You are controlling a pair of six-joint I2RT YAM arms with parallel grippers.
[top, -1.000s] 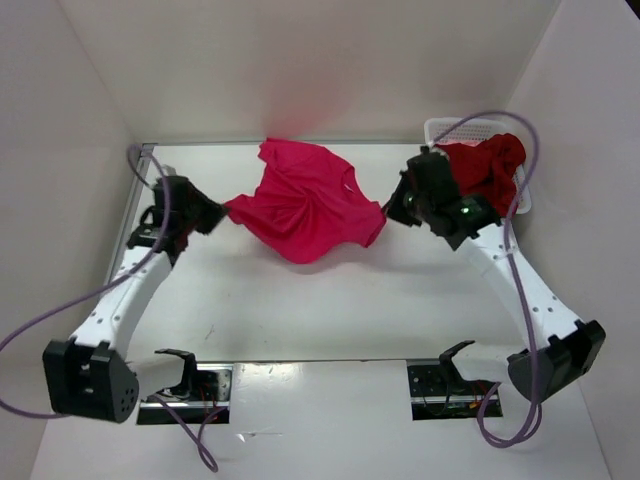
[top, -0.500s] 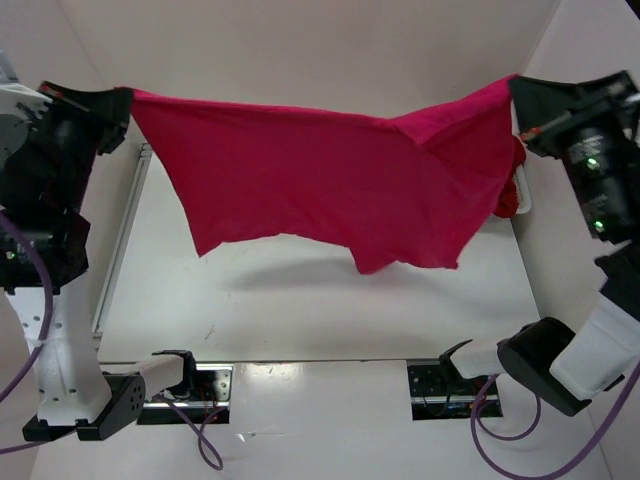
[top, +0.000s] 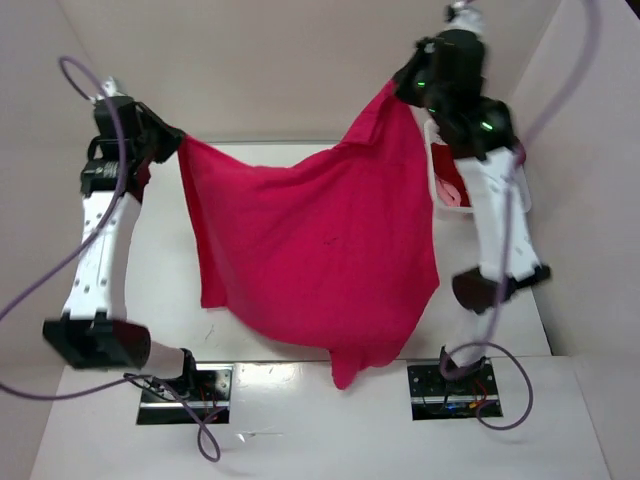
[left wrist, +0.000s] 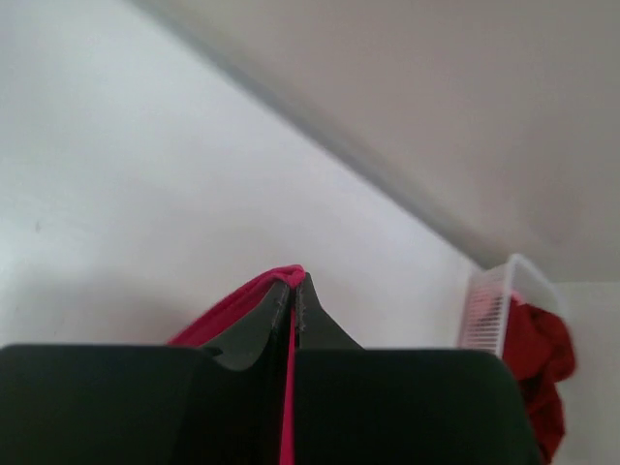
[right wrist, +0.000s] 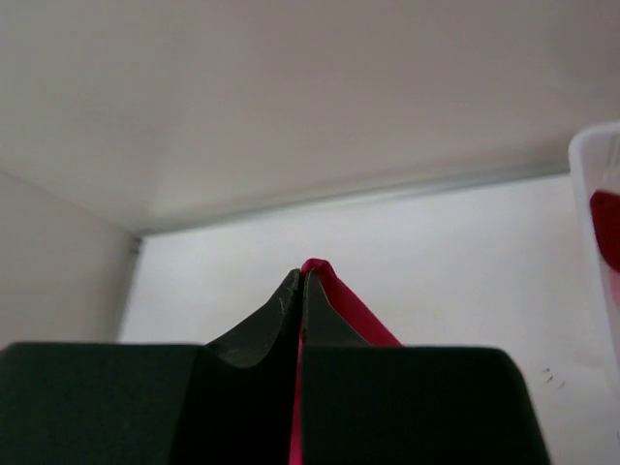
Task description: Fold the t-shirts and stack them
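A bright magenta-pink t-shirt hangs spread in the air between both arms, its lower edge drooping toward the near table edge. My left gripper is shut on its left corner, with a pink strip pinched between the black fingers. High at the back right, my right gripper is shut on the other corner, the cloth poking past the fingertips. A dark red t-shirt lies in the white basket; it also shows in the left wrist view as dark red cloth.
The white mesh basket stands at the back right of the white table, against the right wall. White walls enclose the table on three sides. Two black mounts sit at the near edge.
A second ago the shirt hung bunched above the table between low grippers. Both arms lifted and stretched it wide; now the right gripper has swung inward and the shirt hangs lower and closer.
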